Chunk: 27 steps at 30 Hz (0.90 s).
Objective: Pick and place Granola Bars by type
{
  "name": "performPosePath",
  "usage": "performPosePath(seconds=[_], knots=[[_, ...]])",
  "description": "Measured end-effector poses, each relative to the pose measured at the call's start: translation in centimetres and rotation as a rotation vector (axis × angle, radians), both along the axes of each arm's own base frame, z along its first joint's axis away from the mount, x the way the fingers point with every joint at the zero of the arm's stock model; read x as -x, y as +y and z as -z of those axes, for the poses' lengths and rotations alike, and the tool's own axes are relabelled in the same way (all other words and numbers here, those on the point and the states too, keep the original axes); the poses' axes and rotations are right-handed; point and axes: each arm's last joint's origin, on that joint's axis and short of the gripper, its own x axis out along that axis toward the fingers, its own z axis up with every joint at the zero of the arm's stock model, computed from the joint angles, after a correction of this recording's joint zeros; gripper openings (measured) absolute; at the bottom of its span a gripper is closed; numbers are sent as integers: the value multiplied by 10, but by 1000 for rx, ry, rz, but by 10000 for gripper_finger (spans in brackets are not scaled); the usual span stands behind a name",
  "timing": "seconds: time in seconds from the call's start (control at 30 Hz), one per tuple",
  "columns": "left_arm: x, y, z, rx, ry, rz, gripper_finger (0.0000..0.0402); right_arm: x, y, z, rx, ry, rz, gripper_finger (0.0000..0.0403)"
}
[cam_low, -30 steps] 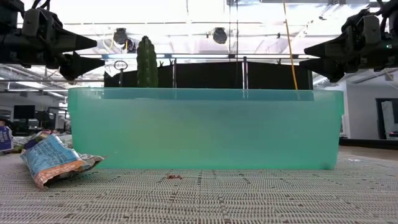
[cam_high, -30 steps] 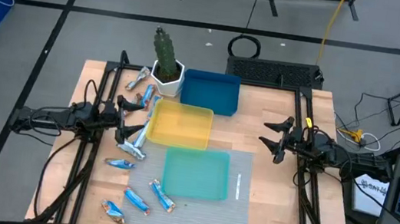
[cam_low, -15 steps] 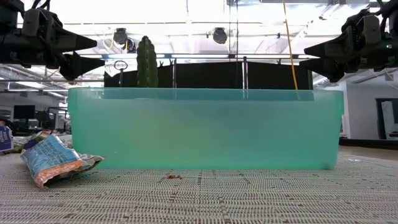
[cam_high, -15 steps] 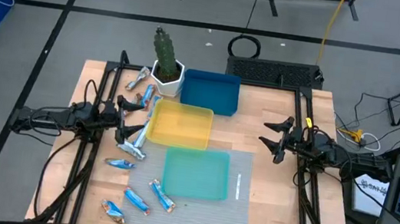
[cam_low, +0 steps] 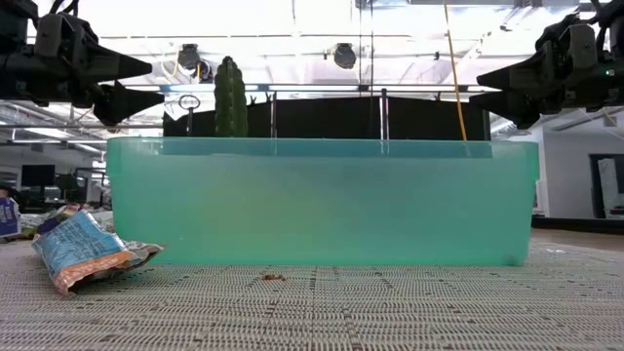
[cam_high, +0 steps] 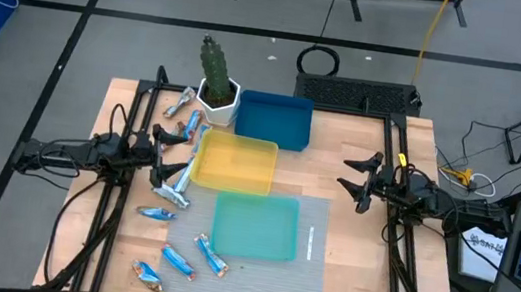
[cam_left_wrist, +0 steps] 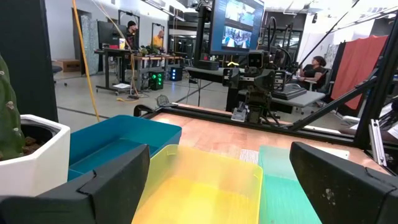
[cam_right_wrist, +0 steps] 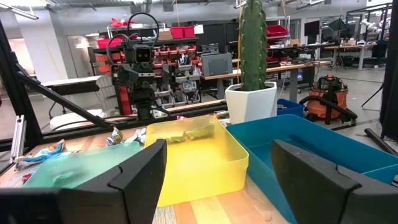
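Several granola bars in blue and silver wrappers lie scattered along the table's left side, among them one (cam_high: 173,193) beside the yellow tray, one (cam_high: 210,254) near the front and one (cam_high: 181,105) by the cactus pot. One bar (cam_low: 86,252) lies on the mesh mat close to the low camera. My left gripper (cam_high: 161,150) hovers open at the left edge, above the bars, pointing level toward the trays. My right gripper (cam_high: 355,179) hovers open at the right edge, pointing level toward the trays, with nothing between its fingers.
Three trays stand in a line down the middle: blue (cam_high: 274,120) at the far side, yellow (cam_high: 235,162) in the middle, teal (cam_high: 255,226) on a grey mesh mat (cam_high: 309,274). A cactus in a white pot (cam_high: 217,88) stands at the far left.
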Motion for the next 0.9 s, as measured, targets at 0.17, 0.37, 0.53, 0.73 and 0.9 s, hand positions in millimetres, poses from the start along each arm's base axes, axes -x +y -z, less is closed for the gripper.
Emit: performPosePath(seconds=[0.17, 0.37, 0.53, 0.73, 0.9], knots=[[0, 0, 0, 1, 0, 0, 392, 0, 0, 0, 0, 0, 0, 279], [0, 0, 0, 70, -15, 7, 392, 0, 0, 0, 0, 1, 0, 279], [0, 1, 0, 96, -24, -21, 392, 0, 0, 0, 0, 1, 0, 279], [1, 0, -3, 112, -32, 10, 392, 0, 0, 0, 0, 0, 0, 279], [13, 0, -47, 9, -73, -21, 392, 0, 0, 0, 0, 0, 0, 279]])
